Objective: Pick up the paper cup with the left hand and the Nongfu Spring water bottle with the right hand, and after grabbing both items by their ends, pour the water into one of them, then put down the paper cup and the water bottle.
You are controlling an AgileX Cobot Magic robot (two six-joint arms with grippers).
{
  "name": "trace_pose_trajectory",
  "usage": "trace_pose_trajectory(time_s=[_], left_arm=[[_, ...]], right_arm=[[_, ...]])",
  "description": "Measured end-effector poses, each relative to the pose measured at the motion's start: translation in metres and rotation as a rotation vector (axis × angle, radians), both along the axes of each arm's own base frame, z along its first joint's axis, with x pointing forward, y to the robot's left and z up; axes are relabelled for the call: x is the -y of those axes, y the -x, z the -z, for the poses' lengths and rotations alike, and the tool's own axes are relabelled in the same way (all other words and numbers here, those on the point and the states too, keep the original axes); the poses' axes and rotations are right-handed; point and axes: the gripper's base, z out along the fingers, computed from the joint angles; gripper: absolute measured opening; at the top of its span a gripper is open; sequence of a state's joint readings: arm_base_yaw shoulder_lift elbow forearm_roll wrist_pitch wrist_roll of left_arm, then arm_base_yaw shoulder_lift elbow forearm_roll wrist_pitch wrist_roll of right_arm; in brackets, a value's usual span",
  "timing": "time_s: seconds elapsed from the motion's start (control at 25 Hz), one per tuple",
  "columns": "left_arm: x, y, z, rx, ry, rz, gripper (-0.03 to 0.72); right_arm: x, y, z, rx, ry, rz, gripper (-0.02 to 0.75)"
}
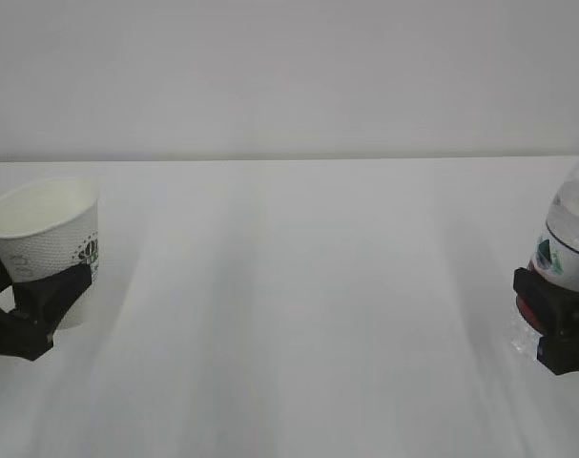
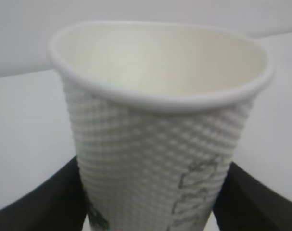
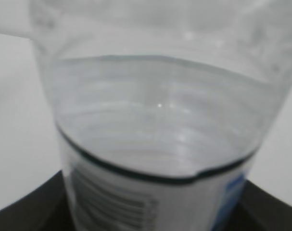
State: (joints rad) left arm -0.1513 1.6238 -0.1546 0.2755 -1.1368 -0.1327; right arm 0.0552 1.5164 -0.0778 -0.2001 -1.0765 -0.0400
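The white dimpled paper cup [image 1: 46, 229] is at the far left and leans a little to the left, its mouth facing up. My left gripper [image 1: 27, 291] is shut on its lower part. In the left wrist view the cup [image 2: 155, 139] fills the frame, a black finger [image 2: 44, 207] pressed to each side, and the inside looks empty. At the right edge, my right gripper [image 1: 556, 305] is shut on the labelled lower part of the Nongfu Spring water bottle [image 1: 570, 229], whose top is out of frame. The right wrist view shows the bottle [image 3: 136, 202] with water [image 3: 155, 106] in it.
A plain white table [image 1: 299, 286] stretches between the two grippers, with a pale wall behind it. Nothing else shows on the table in the exterior view.
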Motion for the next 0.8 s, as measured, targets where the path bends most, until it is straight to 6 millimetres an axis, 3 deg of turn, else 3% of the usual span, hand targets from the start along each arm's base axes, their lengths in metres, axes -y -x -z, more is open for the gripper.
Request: trace_pose_trajectory(time_s=[0.24,0.8], left_arm=[[0.0,0.013,0.006,-0.048,0.006,0.018,0.534],[0.02,0.021,0.005,-0.027,-0.033,0.294,0.534]], right_arm=[[-0.002,0.004,0.002,-0.02,-0.026,-0.013,0.482],[-0.004,0.004,0.002,-0.022,-0.025,-0.042,0.481]])
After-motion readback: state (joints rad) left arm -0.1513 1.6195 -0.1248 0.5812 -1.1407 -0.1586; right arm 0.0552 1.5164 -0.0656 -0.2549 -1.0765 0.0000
